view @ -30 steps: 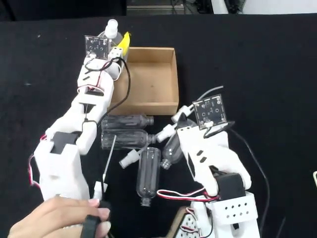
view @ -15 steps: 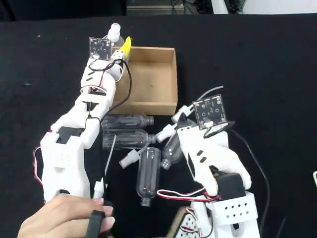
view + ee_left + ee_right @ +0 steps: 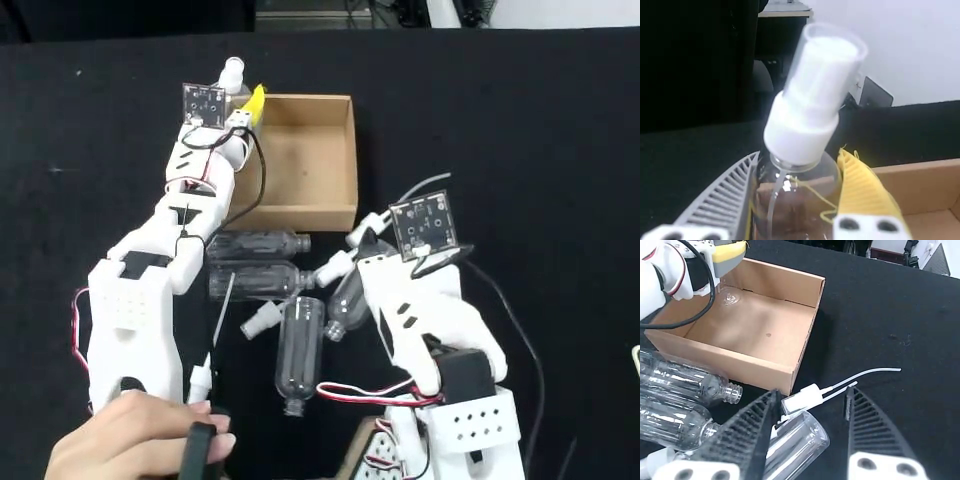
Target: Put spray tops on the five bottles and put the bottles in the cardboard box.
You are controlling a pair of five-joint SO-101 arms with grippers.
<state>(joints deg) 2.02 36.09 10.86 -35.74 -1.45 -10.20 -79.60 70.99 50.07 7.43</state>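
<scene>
Left tool (image 3: 799,156) w/ capped bottle (image 3: 807,125) now nearer box (image 3: 300,165)

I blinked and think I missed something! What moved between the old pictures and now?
The left gripper, jaws clamped on the spray-topped bottle, carried it a little closer to the cardboard box as its arm straightened. The person's hand slid slightly toward the right arm. The right gripper, the loose bottles and the box stayed put.
</scene>
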